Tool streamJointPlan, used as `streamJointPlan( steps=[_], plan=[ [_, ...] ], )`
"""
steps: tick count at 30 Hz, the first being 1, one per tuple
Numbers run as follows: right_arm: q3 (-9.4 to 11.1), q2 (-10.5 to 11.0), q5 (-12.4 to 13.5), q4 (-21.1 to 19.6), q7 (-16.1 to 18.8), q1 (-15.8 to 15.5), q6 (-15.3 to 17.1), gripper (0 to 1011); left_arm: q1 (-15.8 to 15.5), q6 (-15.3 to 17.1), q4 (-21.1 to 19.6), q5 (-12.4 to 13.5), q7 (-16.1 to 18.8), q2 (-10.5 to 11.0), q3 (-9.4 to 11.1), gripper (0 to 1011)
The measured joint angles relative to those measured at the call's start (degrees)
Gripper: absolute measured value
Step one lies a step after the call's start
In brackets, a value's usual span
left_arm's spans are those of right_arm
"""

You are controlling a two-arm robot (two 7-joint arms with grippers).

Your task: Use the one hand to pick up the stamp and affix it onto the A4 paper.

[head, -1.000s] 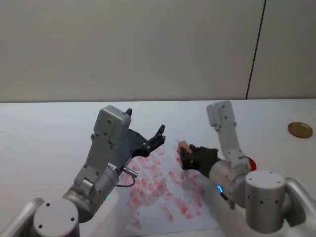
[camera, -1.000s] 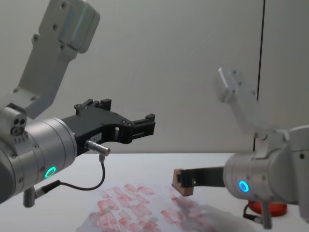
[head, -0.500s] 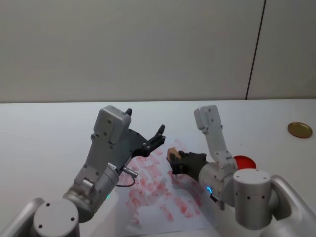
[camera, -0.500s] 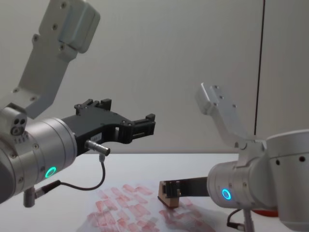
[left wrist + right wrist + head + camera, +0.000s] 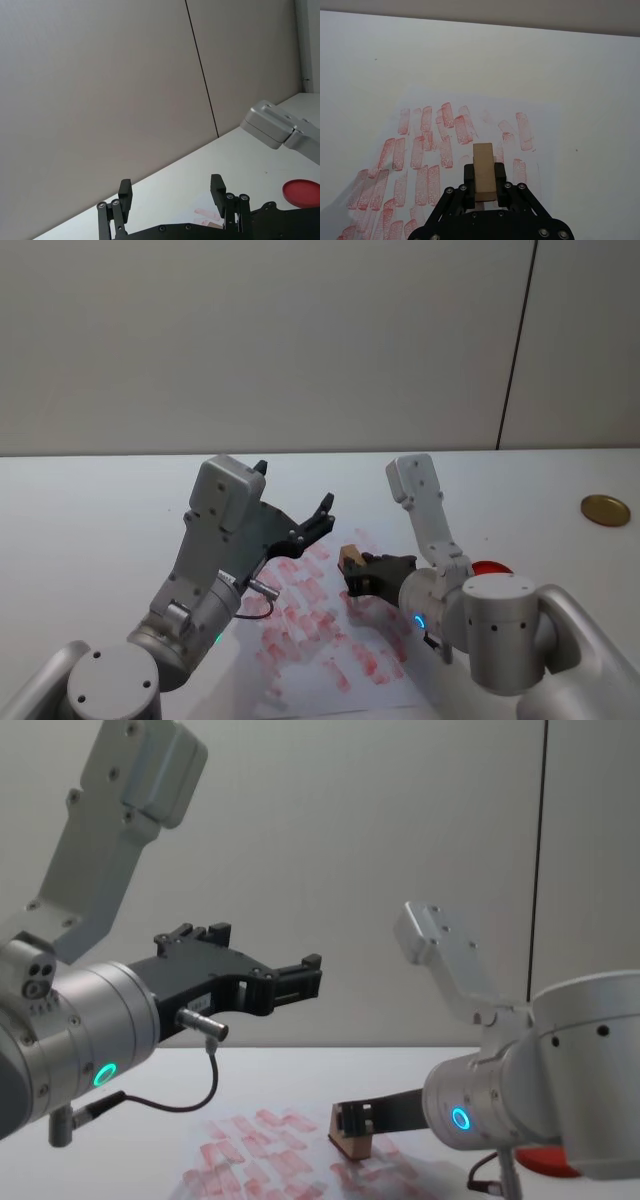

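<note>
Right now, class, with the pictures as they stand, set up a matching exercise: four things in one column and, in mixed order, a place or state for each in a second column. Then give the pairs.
Column one:
1. stamp
2. A4 paper
3. left hand
4. gold disc

Column two:
A. lying flat, covered in red prints
B. open, raised above the table
C. gripped by the right hand
D. alone on the table, far to the right

Pairs: 1-C, 2-A, 3-B, 4-D
</note>
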Motion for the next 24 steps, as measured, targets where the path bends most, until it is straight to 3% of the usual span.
streamJointPlan(
  steps=[11, 24],
  plan=[
    [0.22, -0.31, -0.76, 0.73, -0.35, 0.82, 1.78, 216, 0.0, 0.0, 0.0, 0.0, 0.0, 0.0, 0.0, 993],
    [0.37, -0.16, -1.85, -0.67, -0.73, 0.59, 0.56, 216, 0.0, 0.0, 0.0, 0.0, 0.0, 0.0, 0.0, 993]
  ],
)
